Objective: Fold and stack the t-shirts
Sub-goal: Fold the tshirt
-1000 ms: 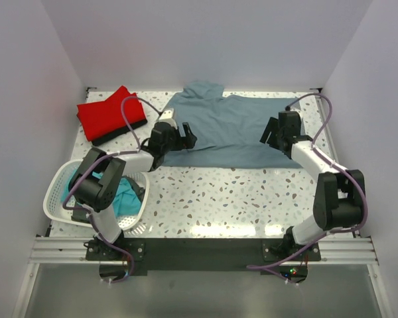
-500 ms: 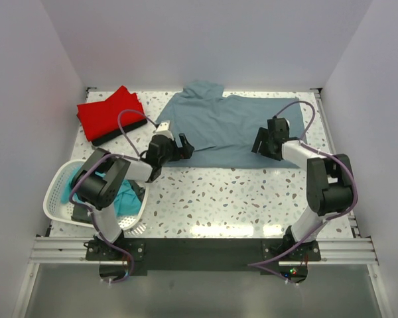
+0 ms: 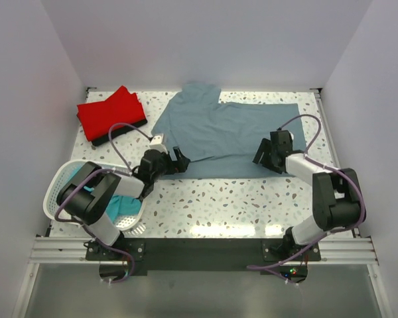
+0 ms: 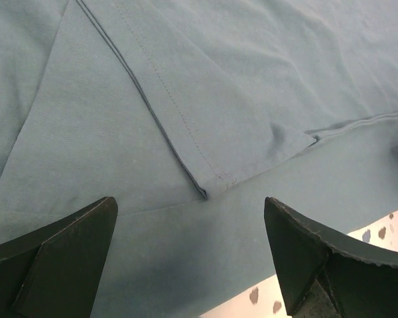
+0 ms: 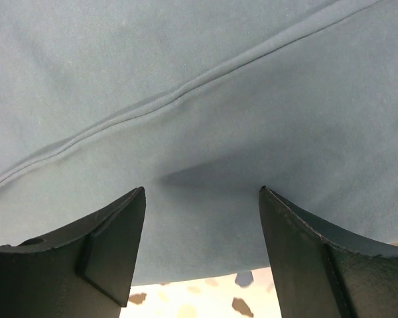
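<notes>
**A:** Status. The grey tee (image 3: 232, 129) lies spread on the far middle of the desk (image 3: 225, 199). The left fingers (image 3: 180, 159) and right fingers (image 3: 261, 153) are both apart with nothing between them. They sit low over its near hem, one towards each end.

**B:** Step in hand, my reading: drag the tee towards the bases with the open fingers pressed on it.

**A:** Agreed. Notes for doing it well:
- Keep the open fingers pressed on the cloth, so that every layer is taken.
- On the left, a folded flap (image 4: 252, 112) ends in a corner just ahead of the fingers. Press behind that corner, or the flap may spill open.
- Keep both hands level and move them together, otherwise the tee will likely skew.

**B:** Other tees?

**A:** The red tee (image 3: 109, 112) is folded on the black tee (image 3: 123, 134), far left. The teal tee (image 3: 123, 199) is in the basket (image 3: 56, 192), near left.

**B:** Unresolved?

**A:**
- Layer count at the hem.
- The black tee shows only an edge.
- The left arm covers part of the teal tee.
</notes>
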Robot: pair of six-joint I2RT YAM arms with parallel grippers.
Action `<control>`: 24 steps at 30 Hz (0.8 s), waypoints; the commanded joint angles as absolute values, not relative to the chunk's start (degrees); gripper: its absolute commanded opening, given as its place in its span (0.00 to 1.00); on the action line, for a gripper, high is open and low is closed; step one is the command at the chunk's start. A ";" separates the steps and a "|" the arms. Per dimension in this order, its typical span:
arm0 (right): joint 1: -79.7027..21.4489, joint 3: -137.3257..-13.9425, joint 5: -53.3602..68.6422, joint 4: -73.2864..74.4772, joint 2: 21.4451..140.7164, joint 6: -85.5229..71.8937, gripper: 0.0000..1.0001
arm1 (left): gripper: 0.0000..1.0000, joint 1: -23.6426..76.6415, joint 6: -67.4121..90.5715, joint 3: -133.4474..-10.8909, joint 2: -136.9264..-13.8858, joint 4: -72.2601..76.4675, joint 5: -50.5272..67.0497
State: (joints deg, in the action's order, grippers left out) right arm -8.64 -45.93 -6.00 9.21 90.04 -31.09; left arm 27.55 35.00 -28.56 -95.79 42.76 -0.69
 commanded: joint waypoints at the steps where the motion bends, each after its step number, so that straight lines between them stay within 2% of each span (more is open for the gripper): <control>1: -8.79 -42.37 -5.27 11.51 86.49 -34.10 0.73 | 0.98 28.30 36.03 -24.18 -92.82 42.01 -2.29; 13: -9.05 -32.43 -4.75 16.86 68.66 -37.97 0.73 | 0.98 31.99 37.27 -12.67 -81.04 42.37 -3.08; 17: -10.89 -32.95 -6.85 21.35 61.28 -37.88 0.73 | 0.98 34.80 36.91 -11.87 -76.39 40.08 -5.01; 24: -13.71 -35.59 -9.05 24.96 57.22 -37.27 0.73 | 0.98 37.96 35.77 -15.20 -71.54 34.37 -8.08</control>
